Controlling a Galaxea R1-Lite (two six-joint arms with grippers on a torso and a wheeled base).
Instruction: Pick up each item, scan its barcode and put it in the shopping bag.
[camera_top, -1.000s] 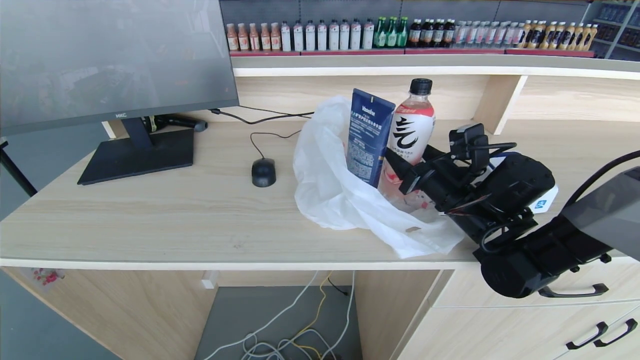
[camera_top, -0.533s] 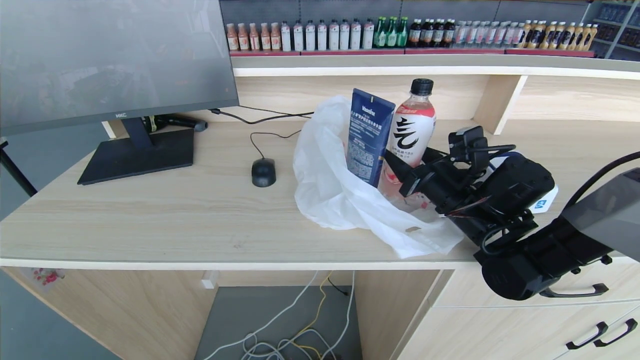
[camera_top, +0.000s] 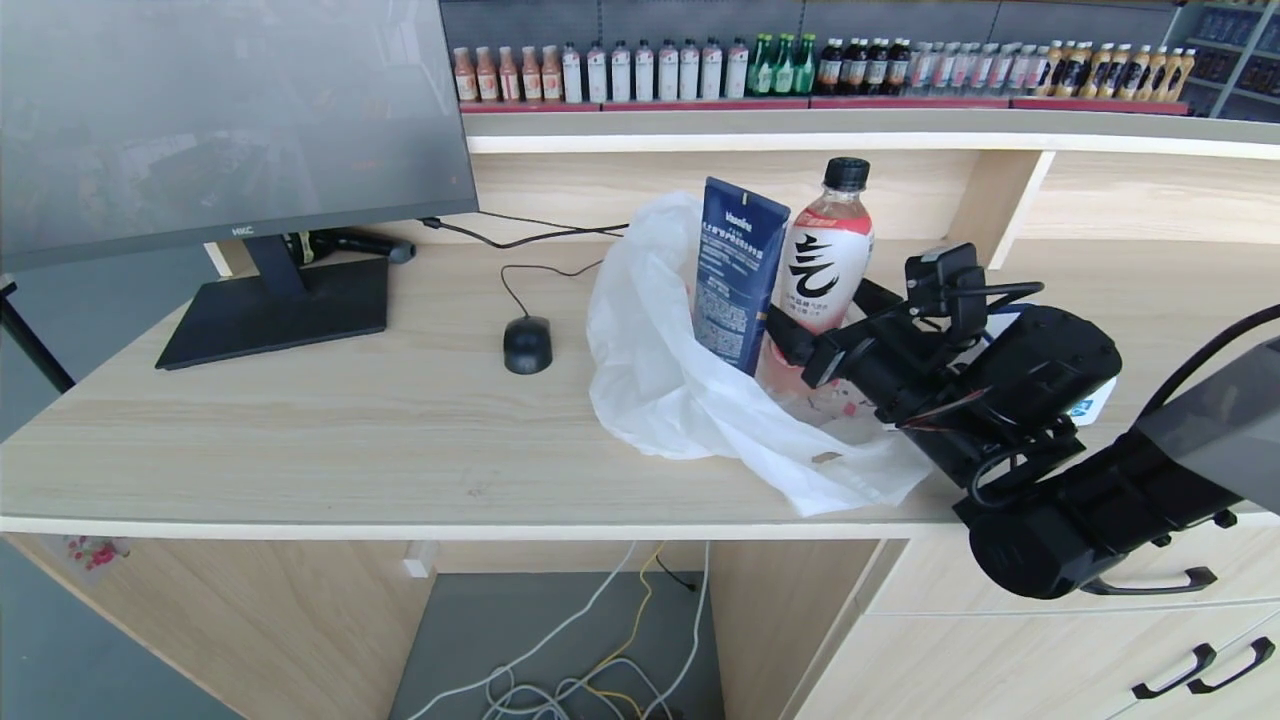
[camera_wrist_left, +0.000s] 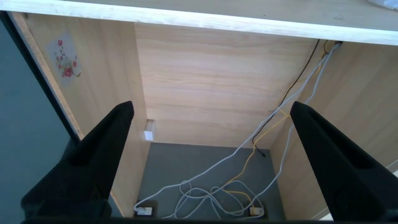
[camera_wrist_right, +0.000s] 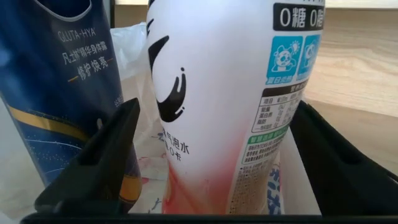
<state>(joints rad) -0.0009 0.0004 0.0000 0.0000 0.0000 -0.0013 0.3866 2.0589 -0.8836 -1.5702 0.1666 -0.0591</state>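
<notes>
The bottle (camera_wrist_right: 217, 106) standing between the jaws of the right gripper (camera_top: 822, 322) is cut off at cap and base in the wrist view. In the head view its lower part is hidden by the shopping bag (camera_top: 660, 400) and the gripper. The blue tube (camera_wrist_right: 62, 93), just beside the jaws, runs past the picture's edges. The gripper does not clamp the bottle. A white box (camera_top: 1100, 395) behind the jaws is mostly covered by the arm.

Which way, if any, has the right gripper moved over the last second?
Yes. The right gripper has shifted slightly to the robot's right, away from the computer mouse on the counter.
</notes>
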